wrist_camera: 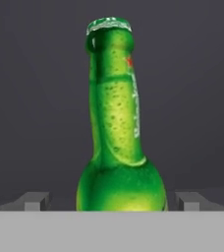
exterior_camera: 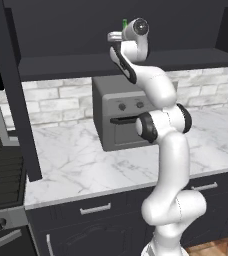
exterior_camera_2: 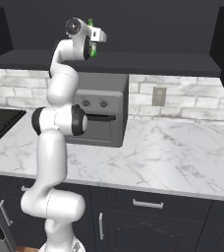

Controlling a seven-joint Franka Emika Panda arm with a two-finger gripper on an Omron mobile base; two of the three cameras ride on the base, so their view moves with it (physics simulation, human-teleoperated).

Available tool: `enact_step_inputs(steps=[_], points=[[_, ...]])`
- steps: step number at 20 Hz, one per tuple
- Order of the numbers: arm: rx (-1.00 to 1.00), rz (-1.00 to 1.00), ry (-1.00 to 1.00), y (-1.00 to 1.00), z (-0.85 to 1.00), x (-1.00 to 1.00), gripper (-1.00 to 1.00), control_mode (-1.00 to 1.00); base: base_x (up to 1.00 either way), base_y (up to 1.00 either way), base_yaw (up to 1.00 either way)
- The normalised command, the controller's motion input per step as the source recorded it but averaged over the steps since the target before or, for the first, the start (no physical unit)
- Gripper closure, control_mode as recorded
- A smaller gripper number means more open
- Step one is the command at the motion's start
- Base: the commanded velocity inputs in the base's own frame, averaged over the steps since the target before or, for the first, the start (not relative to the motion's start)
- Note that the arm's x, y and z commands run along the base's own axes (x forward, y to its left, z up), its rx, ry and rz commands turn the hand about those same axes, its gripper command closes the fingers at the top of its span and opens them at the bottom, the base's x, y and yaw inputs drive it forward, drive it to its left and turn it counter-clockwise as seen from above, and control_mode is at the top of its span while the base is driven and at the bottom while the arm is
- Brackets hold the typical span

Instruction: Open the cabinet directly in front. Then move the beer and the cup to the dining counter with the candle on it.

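Pincer (wrist_camera: 113, 201): released, wide; grey tips at lower frame flank the bottle's shoulder, gaps either side.
Slim green glass beer bottle (wrist_camera: 115, 147): centre frame, upright inside the dark charcoal cabinet (exterior_camera: 86, 30), upper frame.
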Motion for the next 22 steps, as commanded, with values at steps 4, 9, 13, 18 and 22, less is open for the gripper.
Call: enact_step_inputs(steps=[4, 9, 13, 18, 22], points=[[0.00, 0.00, 0.01, 0.00, 0.00, 0.01, 1.00, -1.00, 0.00, 0.00, 0.00], [0.00, 0.00, -0.04, 0.00, 0.01, 0.00, 1.00, -1.00, 0.00, 0.00, 0.00], [0.00, 0.00, -0.17, 0.00, 0.14, 0.00, 1.00, -1.00, 0.00, 0.00, 0.00], [0.00, 0.00, -0.23, 0.00, 0.22, -0.01, 1.00, -1.00, 0.00, 0.00, 0.00], [0.00, 0.00, 0.00, 0.00, 0.00, 0.00, 1.00, -1.00, 0.00, 0.00, 0.00]])
